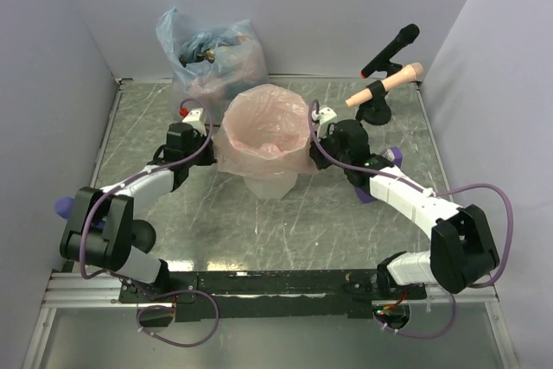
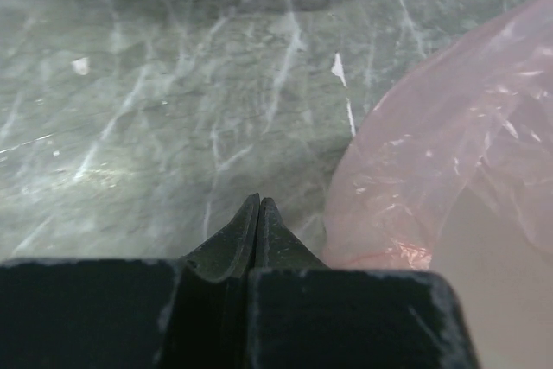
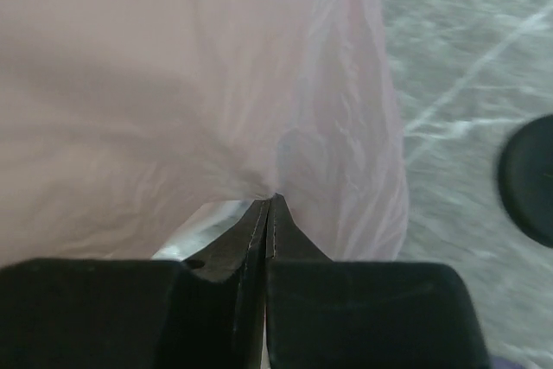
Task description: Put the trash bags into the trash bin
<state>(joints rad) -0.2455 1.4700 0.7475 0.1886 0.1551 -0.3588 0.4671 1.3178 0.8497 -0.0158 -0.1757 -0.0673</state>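
The white trash bin (image 1: 272,186) stands mid-table, with a pink trash bag (image 1: 263,127) lining it and draped over its rim. My left gripper (image 1: 210,133) is at the bag's left edge. In the left wrist view its jaws (image 2: 259,203) are shut over the bare table, with the pink bag (image 2: 449,153) just to their right and nothing between them. My right gripper (image 1: 314,138) is at the bag's right edge. It is shut on the pink bag (image 3: 173,84), whose film puckers at the right gripper's tips (image 3: 271,198). A stuffed clear-bluish bag (image 1: 207,54) sits behind the bin.
A black microphone (image 1: 390,47) and a peach-coloured object (image 1: 389,84) sit on a black stand base (image 1: 376,111) at the back right, and the base (image 3: 529,181) also shows in the right wrist view. A purple object (image 1: 394,156) lies by the right arm and another (image 1: 62,207) by the left. Walls enclose three sides.
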